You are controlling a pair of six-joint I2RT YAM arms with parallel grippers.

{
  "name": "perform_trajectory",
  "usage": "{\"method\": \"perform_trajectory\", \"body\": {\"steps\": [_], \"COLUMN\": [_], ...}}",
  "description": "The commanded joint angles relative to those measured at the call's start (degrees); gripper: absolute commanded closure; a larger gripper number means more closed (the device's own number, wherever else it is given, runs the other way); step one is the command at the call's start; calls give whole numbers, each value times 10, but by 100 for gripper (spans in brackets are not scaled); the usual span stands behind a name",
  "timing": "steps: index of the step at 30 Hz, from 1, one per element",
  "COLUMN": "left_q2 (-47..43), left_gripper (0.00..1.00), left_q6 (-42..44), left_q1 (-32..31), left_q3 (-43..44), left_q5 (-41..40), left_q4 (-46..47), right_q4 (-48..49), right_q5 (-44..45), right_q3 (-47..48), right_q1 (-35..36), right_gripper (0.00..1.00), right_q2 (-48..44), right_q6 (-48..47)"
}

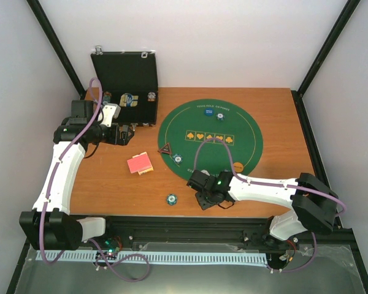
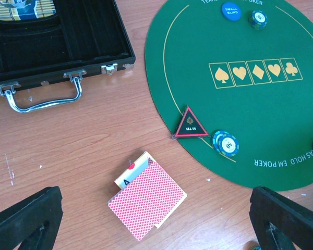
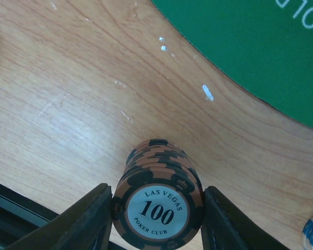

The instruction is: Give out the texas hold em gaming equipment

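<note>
Fig.: Desk [image 1: 110, 184] w/ green mat [image 1: 245, 131] centre-right. My L claw [image 1: 127, 135] gapes fully, empty, near case [image 1: 126, 73]. Red-backed cards [image 2: 147, 202] lie on bare wood. My R claw [image 1: 207, 200] pinches brown chip stack [image 3: 157, 198], just off mat's edge.

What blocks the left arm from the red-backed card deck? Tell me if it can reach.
Probably yes. The left gripper, jaws open, looks down on the card deck, which lies on wood with nothing on top; the case and triangle marker sit clear of it.

table [image 1: 110, 177] | holds: green mat [image 1: 245, 131], black case [image 1: 126, 73], red-backed cards [image 1: 139, 163], blue chips [image 1: 170, 199], brown chips [image 3: 157, 208]
</note>
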Motion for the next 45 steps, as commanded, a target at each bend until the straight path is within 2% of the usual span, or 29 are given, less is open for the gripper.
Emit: {"method": "perform_trajectory", "body": {"steps": [1, 4, 12, 16, 21, 26, 34, 45], "left_q2": [-12, -11, -12, -14, -11, -10, -6, -3], "left_gripper": [0, 0, 0, 0, 0, 0, 0, 0], "left_q6": [-6, -5, -6, -6, -6, -6, -6, -2], "left_q1": [4, 4, 3, 3, 3, 4, 4, 4], "left_q3": [16, 16, 17, 21, 23, 22, 19, 24], "left_q5": [5, 4, 5, 5, 5, 1, -5, 5], "left_q4": [-5, -6, -7, -7, -7, -8, -10, -16], "right_q4": [12, 11, 1, -9, -44, -68, -47, -38], "right_q5": [3, 3, 9, 10, 24, 29, 12, -4], "right_q3": [-9, -10, -2, 8, 57, 145, 305, 548], "right_q1": [-4, -5, -14, -18, -23, -46, -120, -177], "right_gripper": [54, 58, 77, 82, 83, 83, 83, 86], "right_q2": [0, -4, -13, -18, -27, -4, 131, 392], "right_q6": [3, 2, -3, -12, -34, -72, -153, -201]}}
